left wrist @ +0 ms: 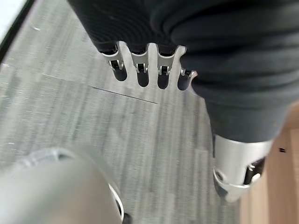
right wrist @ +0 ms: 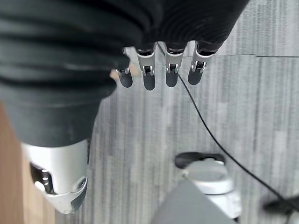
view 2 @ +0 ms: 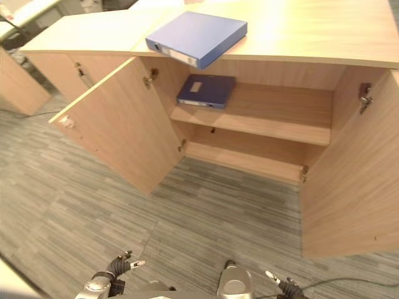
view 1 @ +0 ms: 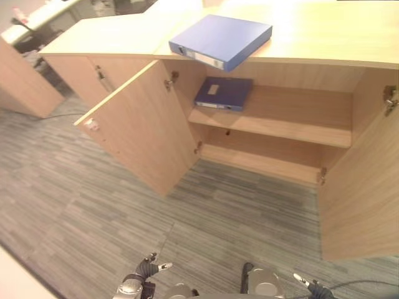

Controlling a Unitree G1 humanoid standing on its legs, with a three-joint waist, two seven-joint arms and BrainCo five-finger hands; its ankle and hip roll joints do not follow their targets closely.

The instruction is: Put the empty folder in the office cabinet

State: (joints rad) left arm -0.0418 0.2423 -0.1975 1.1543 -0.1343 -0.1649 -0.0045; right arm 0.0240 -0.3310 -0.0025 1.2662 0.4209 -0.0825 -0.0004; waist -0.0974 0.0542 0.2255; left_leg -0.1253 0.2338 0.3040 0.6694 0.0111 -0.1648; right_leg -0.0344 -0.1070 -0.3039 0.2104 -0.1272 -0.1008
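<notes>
A light blue folder (view 1: 221, 40) lies flat on the top of the wooden office cabinet (view 1: 324, 31), its spine overhanging the front edge. Inside the cabinet, a darker blue folder (view 1: 223, 93) lies at the left end of the upper shelf (view 1: 293, 121). My left hand (view 1: 146, 269) hangs low near the floor, far from both folders; in the left wrist view its fingers (left wrist: 138, 70) are straight and hold nothing. My right hand (view 1: 312, 285) is low on the other side, and its fingers (right wrist: 159, 70) are also straight and empty.
Both cabinet doors stand wide open, the left door (view 1: 143, 124) swung out over the grey carpet (view 1: 206, 218) and the right door (view 1: 365, 180) beside it. The lower shelf (view 1: 262, 163) is bare. A closed neighbouring cabinet (view 1: 93, 71) adjoins on the left.
</notes>
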